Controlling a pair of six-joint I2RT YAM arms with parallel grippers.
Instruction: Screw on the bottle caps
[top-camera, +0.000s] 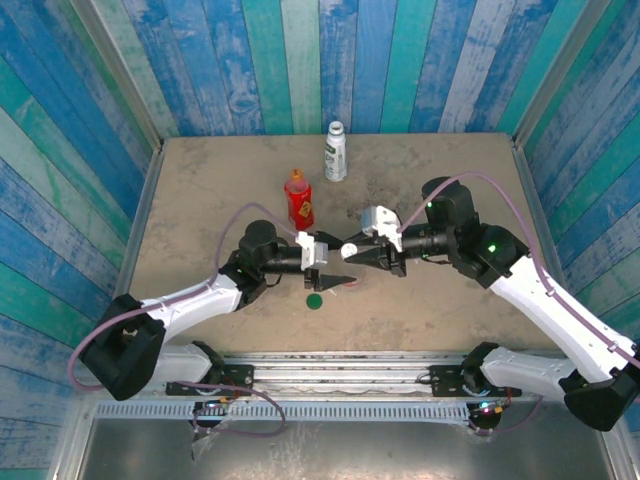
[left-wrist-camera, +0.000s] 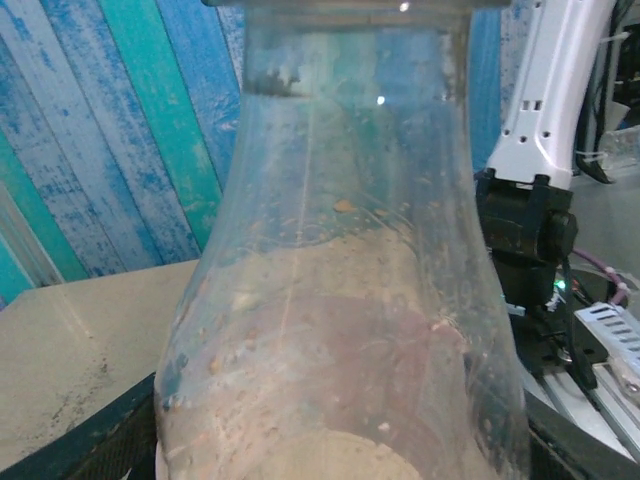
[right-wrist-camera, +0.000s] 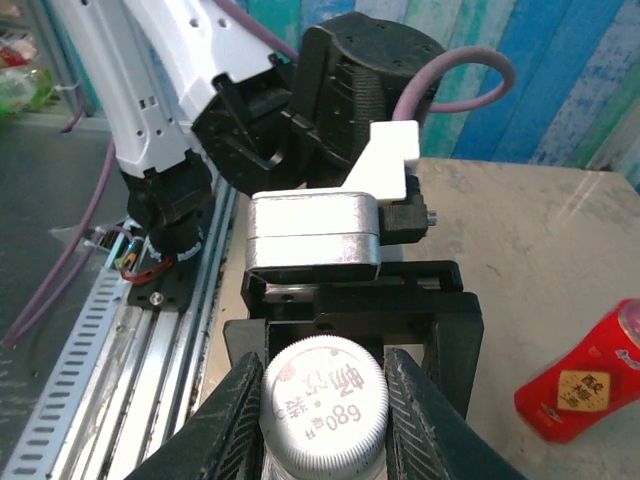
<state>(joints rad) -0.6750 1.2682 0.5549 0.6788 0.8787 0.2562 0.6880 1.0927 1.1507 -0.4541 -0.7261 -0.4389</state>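
Observation:
The clear bottle (left-wrist-camera: 340, 300) is held upright above the table's middle, with my left gripper (top-camera: 336, 271) shut on its body; its faded red label shows in the left wrist view. A white cap (right-wrist-camera: 322, 400) with printed characters sits on the bottle's neck. My right gripper (right-wrist-camera: 322, 388) is shut on that cap, one ribbed finger against each side. The red bottle (top-camera: 298, 203) with an orange cap (top-camera: 296, 177) stands behind the grippers. Further back is the white-labelled bottle (top-camera: 335, 155). A dark green cap (top-camera: 314, 301) lies loose on the table in front of the grippers.
The beige table (top-camera: 200, 200) is walled by blue and teal planks. A metal rail (top-camera: 330, 365) with the arm bases runs along the near edge. The red bottle (right-wrist-camera: 590, 385) is close on the right in the right wrist view.

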